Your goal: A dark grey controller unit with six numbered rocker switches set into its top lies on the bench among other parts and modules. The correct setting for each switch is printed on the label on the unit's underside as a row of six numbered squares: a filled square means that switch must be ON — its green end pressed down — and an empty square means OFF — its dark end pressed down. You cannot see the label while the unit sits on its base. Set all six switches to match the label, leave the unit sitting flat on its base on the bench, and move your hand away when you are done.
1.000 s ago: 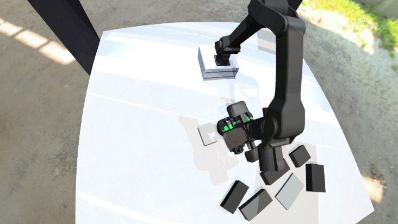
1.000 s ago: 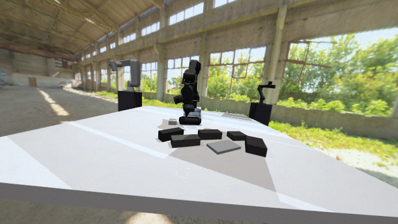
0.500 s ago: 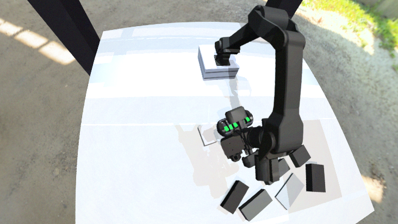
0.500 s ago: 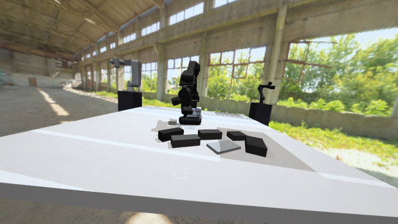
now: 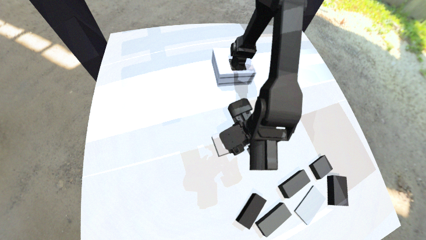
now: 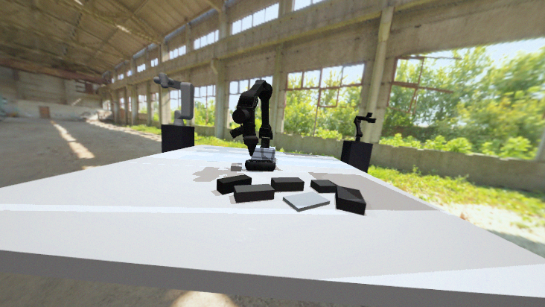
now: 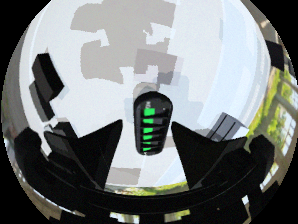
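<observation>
Gripper (image 5: 234, 138) (image 6: 252, 151) (image 7: 147, 124) is open a good way, fingers well apart, and it's got nothing in its grasp. In the wrist view the controller unit (image 6: 260, 165) (image 7: 153, 124) shows up in the gap between the fingertips, with daylight on either side of it, so no grip on it. The unit's sitting on the bench (image 5: 134, 179) (image 6: 228, 236) (image 7: 200, 50), switches up, right under the hand in the top view, where the hand and arm (image 5: 284, 59) (image 6: 266, 110) pretty much hide it. Green bits run in a column along one side of the switches, but they're too small for me to say for sure which ends are pressed down, and I can't read the lettering either. Small pale block (image 5: 220, 145) (image 6: 236, 167) (image 7: 155, 61) is lying near one end of the unit. Further off, on the side away from the arm's base, there are five dark blocks (image 5: 273, 219) (image 6: 254, 192) (image 7: 48, 77) loosely grouped around a thin light panel (image 5: 309, 205) (image 6: 306, 200) that's lying flat. Arm itself is mounted on a pale layered box (image 5: 220, 60) (image 6: 263, 153) (image 7: 227, 127), elbow up high, reaching down to the unit.
</observation>
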`<state>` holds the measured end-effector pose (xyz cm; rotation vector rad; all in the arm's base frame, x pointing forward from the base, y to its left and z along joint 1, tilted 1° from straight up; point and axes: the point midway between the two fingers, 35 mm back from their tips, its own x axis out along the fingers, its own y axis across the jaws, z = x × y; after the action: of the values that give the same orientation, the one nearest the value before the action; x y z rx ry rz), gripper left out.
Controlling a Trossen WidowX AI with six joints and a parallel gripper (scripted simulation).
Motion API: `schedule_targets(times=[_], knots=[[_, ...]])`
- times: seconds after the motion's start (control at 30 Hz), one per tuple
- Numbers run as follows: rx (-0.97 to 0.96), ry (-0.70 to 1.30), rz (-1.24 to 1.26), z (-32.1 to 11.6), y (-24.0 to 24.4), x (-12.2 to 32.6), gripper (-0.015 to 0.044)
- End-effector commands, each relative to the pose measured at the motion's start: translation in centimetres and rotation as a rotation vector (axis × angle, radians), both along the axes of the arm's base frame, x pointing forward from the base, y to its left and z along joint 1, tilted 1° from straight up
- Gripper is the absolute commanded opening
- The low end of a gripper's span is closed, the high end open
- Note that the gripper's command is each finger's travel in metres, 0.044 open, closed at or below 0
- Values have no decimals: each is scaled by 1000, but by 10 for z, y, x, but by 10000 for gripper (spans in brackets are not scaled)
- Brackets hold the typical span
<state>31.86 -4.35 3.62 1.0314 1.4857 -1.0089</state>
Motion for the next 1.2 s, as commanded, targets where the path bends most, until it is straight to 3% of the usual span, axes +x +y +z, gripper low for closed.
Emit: schedule_targets(times=[0.0, 0.03, 1.17], knots=[[66, -74, 3, 7, -4, -19, 420], [68, -77, 3, 7, -4, -20, 440], [69, -76, 3, -38, -4, -18, 440]])
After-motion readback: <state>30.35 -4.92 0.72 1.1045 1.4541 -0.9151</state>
